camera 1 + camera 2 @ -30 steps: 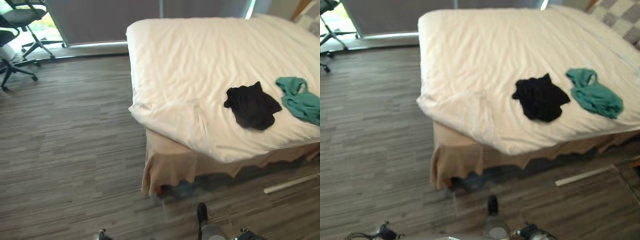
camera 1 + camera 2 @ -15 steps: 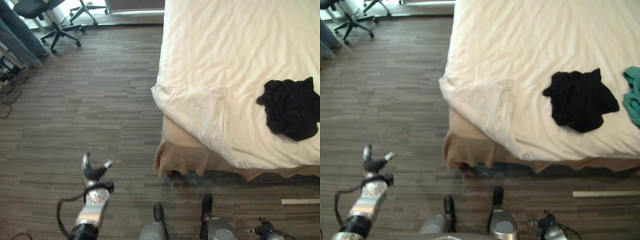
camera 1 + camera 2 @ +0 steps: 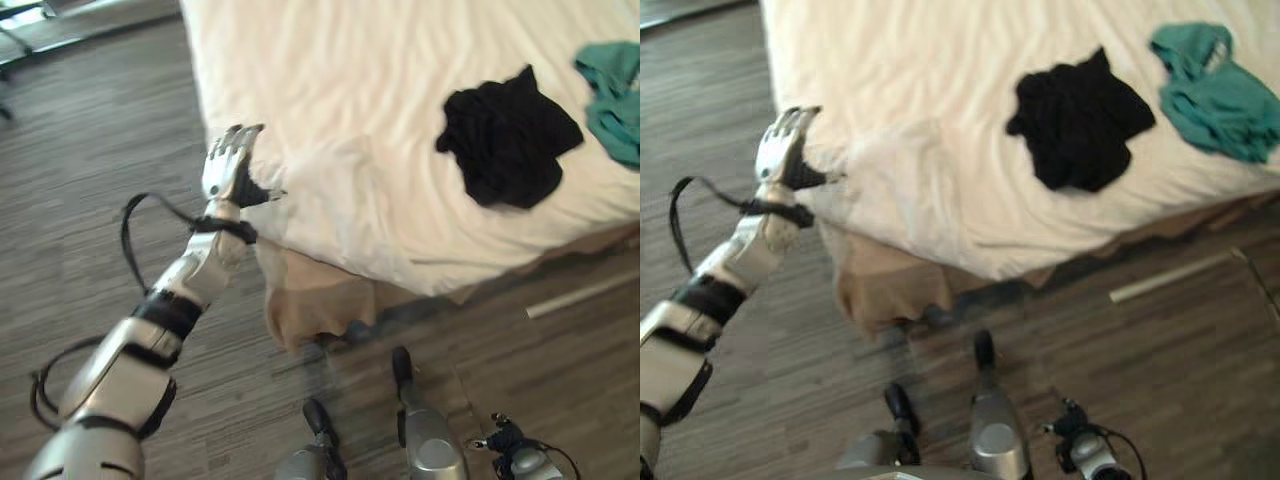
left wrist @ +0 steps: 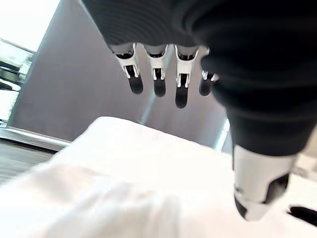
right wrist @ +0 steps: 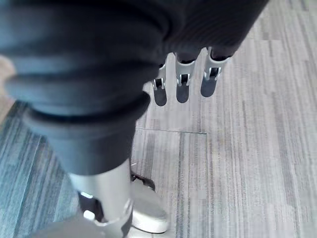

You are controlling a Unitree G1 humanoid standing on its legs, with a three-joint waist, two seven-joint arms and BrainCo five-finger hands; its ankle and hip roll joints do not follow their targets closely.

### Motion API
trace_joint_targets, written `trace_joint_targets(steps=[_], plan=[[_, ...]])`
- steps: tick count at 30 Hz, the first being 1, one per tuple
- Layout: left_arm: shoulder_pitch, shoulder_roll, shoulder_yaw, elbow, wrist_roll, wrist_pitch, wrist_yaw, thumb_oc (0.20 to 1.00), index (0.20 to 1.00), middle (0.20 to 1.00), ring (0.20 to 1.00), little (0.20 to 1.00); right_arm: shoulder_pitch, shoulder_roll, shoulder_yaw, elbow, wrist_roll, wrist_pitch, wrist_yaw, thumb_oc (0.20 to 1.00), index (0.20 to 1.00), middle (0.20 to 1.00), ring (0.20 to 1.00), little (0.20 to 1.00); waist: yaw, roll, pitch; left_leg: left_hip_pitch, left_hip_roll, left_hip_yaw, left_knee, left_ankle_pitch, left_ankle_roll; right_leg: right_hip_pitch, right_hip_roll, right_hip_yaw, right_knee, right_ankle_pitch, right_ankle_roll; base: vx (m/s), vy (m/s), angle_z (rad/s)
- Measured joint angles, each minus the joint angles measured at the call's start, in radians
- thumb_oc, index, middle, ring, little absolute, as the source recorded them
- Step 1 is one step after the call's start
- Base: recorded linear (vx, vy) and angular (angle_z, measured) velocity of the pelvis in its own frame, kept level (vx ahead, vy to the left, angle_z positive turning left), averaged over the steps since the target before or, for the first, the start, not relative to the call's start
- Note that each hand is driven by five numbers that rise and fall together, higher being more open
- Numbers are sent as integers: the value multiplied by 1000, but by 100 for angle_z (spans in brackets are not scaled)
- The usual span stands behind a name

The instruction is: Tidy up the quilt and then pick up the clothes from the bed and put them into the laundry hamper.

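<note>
left hand (image 3: 226,163) risen to quilt (image 3: 330,90) corner

The left hand (image 3: 228,165) is rising from low over the wood floor (image 3: 90,200), where it was half a second ago, and is now reaching up to the near left corner of the bed, fingers (image 4: 155,79) straight and spread, hovering just beside the folded corner of the white quilt (image 3: 330,190). The head camera is also swinging: the whole scene is shifting, so the black garment (image 3: 505,135) is showing nearer the top of the view, and the teal garment (image 3: 1215,95) is coming more fully into both eye views.
</note>
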Motion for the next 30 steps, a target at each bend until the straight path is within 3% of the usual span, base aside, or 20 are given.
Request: trace_joint_targets(steps=[3, 4, 9, 10, 11, 14, 17, 18, 19, 20, 23, 24, 25, 27, 28, 29, 30], plan=[[-148, -44, -74, 94, 85, 22, -16, 1000, 1000, 1000, 1000, 1000, -18, -31, 19, 17, 9, 1, -6, 1000, 1000, 1000, 1000, 1000, -45, 22, 50, -24, 3, 8, 0, 1, -2, -31, 5, 9, 0, 14, -5, -30, -13, -13], [-242, -74, -172, 182, 123, 38, -32, 1000, 1000, 1000, 1000, 1000, -26, -38, 24, 28, 10, 1, -11, 1000, 1000, 1000, 1000, 1000, -48, 30, 82, -25, 5, 7, 0, 1, -2, -33, 6, 9, 1, 14, -5, -45, -23, -4], [-298, -135, -176, 314, 190, 55, -61, 1000, 1000, 1000, 1000, 1000, -64, -44, 28, 49, 36, -6, -27, 1000, 1000, 1000, 1000, 1000, -64, 37, 132, -34, 11, 0, 0, 0, -4, -46, 13, 17, 1, 16, -8, -11, -16, -6], [-295, -149, -158, 335, 198, 55, -68, 388, 388, 388, 388, 388, -65, -43, 29, 49, 45, -8, -27, 1000, 1000, 1000, 1000, 1000, -62, 35, 133, -27, 13, -2, 0, 0, -5, -35, 14, 12, 1, 16, -8, 10, 4, 7], [-288, -160, -154, 357, 217, 54, -74, 200, 200, 200, 200, 200, -65, -46, 28, 50, 47, -12, -30, 1000, 1000, 1000, 1000, 1000, -61, 35, 133, -17, 13, -3, 0, 0, -5, -24, 13, 9, 1, 16, -8, -7, 0, 10], [-235, -179, -149, 382, 231, 55, -109, 200, 200, 200, 200, 200, -66, -45, 28, 50, 47, -20, -34, 1000, 1000, 1000, 1000, 1000, -59, 33, 132, 29, 12, -2, 0, -3, -8, 22, 11, 4, 0, 12, -11, 42, 19, 3], [-88, -172, -42, 375, 253, 51, -116, 200, 200, 200, 200, 200, -80, -52, 16, 22, 49, -16, -34, 1000, 1000, 1000, 1000, 1000, -58, 31, 127, 75, 16, -16, 0, -16, -13, 71, 14, -4, 0, 5, -17, 77, 1, 3], [-21, -174, 2, 361, 250, 49, -117, 570, 570, 570, 570, 570, -79, -59, 13, -3, 49, -18, -39, 1000, 1000, 1000, 1000, 1000, -54, 31, 110, 86, 19, -23, -2, -17, -14, 87, 15, -9, 0, -2, -20, 94, 17, 7], [11, -172, 21, 356, 248, 42, -121, 743, 743, 743, 743, 743, -75, -63, 7, -22, 48, -15, -40, 1000, 1000, 1000, 1000, 1000, -56, 29, 90, 85, 20, -24, -6, -25, -19, 85, 16, -8, 0, -14, -29, 72, 19, 1], [123, -153, 98, 297, 243, 33, -130, 1000, 1000, 1000, 1000, 1000, -54, -84, -34, -136, 47, 0, -38, 1000, 1000, 1000, 1000, 1000, -48, 35, 64, 93, 22, -25, -6, -26, -20, 92, 17, -15, 0, -14, -31, 45, 9, -6], [347, -146, 225, 189, 205, 19, -133, 1000, 1000, 1000, 1000, 1000, 27, -156, -72, -345, 32, -9, -52, 1000, 1000, 1000, 1000, 1000, -46, 44, 17, 117, 33, -26, -7, -31, -25, 119, 26, -22, 0, -20, -34, 60, 21, 2], [419, -139, 238, 174, 201, 7, -132, 1000, 1000, 1000, 1000, 1000, 36, -184, -75, -403, 15, -9, -56, 1000, 1000, 1000, 1000, 1000, -26, 48, -2, 118, 36, -28, -7, -31, -25, 124, 29, -25, 0, -23, -35, 82, 13, 3], [625, -135, 356, 87, 196, -8, -151, 1000, 1000, 1000, 1000, 1000, 68, -296, -77, -596, -55, 10, -56, 1000, 1000, 1000, 1000, 1000, -7, 48, -9, 147, 44, -29, -7, -37, -28, 156, 35, -30, -1, -25, -31, 68, 8, 6], [822, -166, 372, 163, 173, -12, -162, 1000, 1000, 1000, 1000, 1000, 45, -409, -105, -724, -111, 11, -70, 1000, 1000, 1000, 1000, 1000, 22, 48, -66, 152, 50, -48, -7, -44, -27, 170, 38, -42, -6, -45, -34, 22, 4, 20], [858, -182, 365, 195, 171, -9, -173, 1000, 1000, 1000, 1000, 1000, 45, -422, -116, -751, -128, 5, -77, 1000, 1000, 1000, 1000, 1000, 21, 41, -85, 155, 51, -51, -6, -41, -28, 162, 40, -44, -6, -45, -34, -6, -7, 28], [959, -201, 364, 262, 171, -2, -192, 1000, 1000, 1000, 1000, 1000, -26, -444, -138, -792, -147, -8, -90, 1000, 1000, 1000, 1000, 1000, 72, 24, -100, 149, 52, -65, -6, -28, -31, 171, 39, -57, -6, -42, -35, 6, -8, 15], [978, -218, 373, 299, 167, 13, -192, 1000, 1000, 1000, 1000, 1000, -43, -452, -137, -817, -161, -15, -94, 1000, 1000, 1000, 1000, 1000, 78, 11, -104, 148, 52, -64, -2, -28, -31, 167, 40, -51, -6, -39, -30, -20, -15, 23]])
